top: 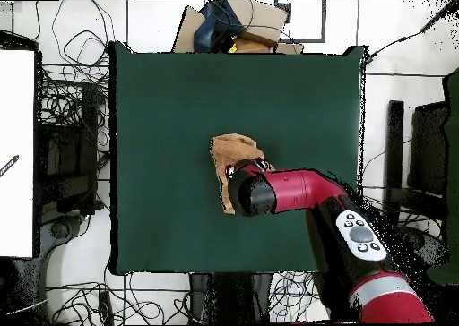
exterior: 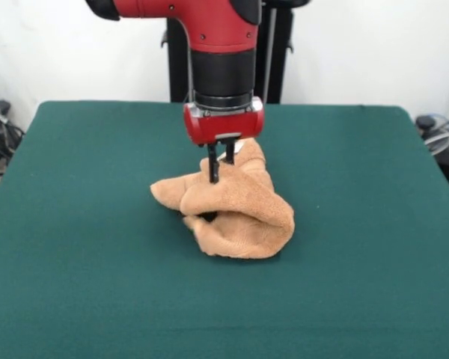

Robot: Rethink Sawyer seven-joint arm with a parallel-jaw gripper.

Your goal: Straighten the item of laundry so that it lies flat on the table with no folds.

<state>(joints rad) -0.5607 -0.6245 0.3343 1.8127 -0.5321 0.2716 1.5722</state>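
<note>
A tan terry towel (exterior: 228, 209) sits bunched in a soft mound near the middle of the green table (exterior: 75, 247), well away from every edge — far from the flat, fold-free spread the task asks for. Going left to right in the front view: a rounded lobe of cloth juts out at the left, a raised peak stands in the centre with a scrap of white, probably the tag, showing behind it, and a thick rolled fold bulges at the right and front. The red arm comes straight down over the peak, and its gripper (exterior: 219, 166) has two dark fingers set close together and sunk into the cloth; they appear to be pinching a ridge of towel, though the contact itself is partly hidden. From overhead the arm covers much of the heap, leaving only one side of it showing. The towel looks light, limp and unlikely to slip, so it should follow a pull readily — a corner or bordered edge looks the better hold than the middle.
</note>
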